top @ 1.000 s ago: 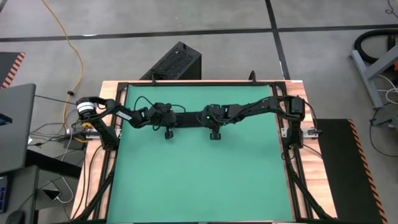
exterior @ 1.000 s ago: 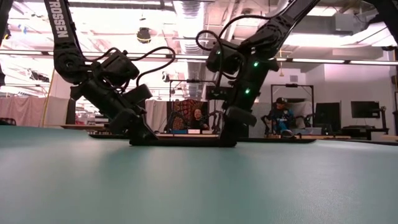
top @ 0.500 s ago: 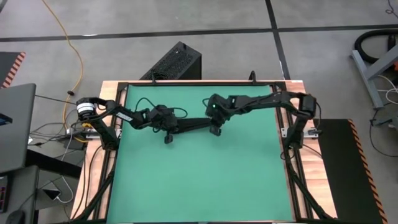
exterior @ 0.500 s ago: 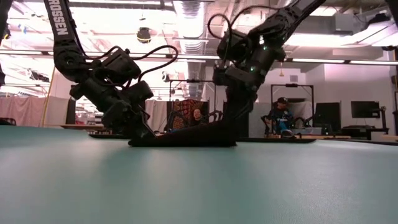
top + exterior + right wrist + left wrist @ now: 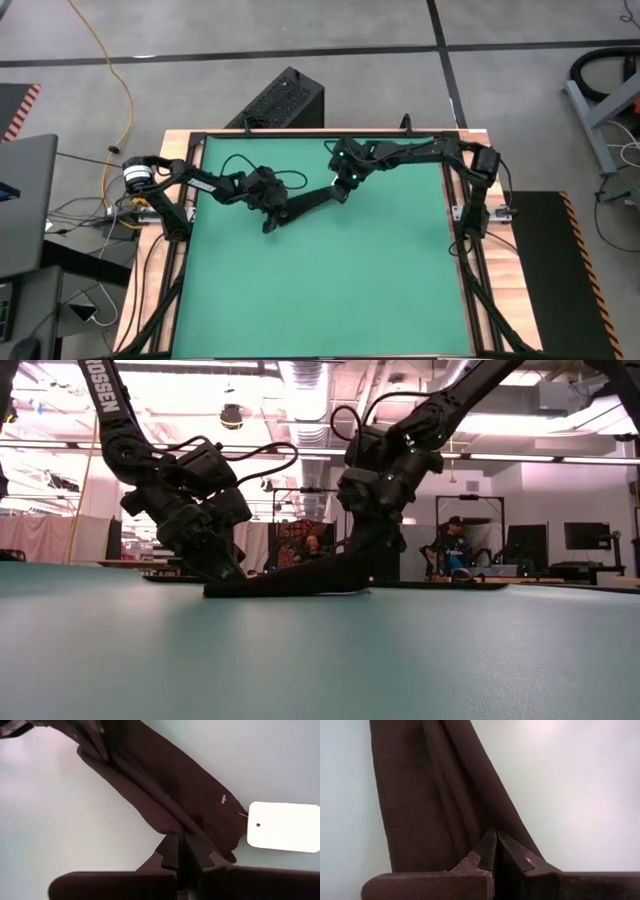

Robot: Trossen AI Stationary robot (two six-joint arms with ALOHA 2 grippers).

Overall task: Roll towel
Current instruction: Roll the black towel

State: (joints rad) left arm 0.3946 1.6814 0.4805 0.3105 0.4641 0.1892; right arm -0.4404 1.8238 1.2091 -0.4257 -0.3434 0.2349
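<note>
I count one towel (image 5: 310, 203), a single dark strip of cloth stretched across the upper middle of the overhead frame, with one white tag (image 5: 283, 826) at its end. I have two arms on it, so two grippers: the left gripper (image 5: 270, 222) at the strip's lower-left end and the right gripper (image 5: 344, 188) at its upper-right end, each with its jaws closed on the cloth. There is one bench (image 5: 320, 290) with one green mat. Above it in the frame I see one black ribbed box (image 5: 280, 100). In the level view I count two seated people (image 5: 450, 550) behind.
</note>
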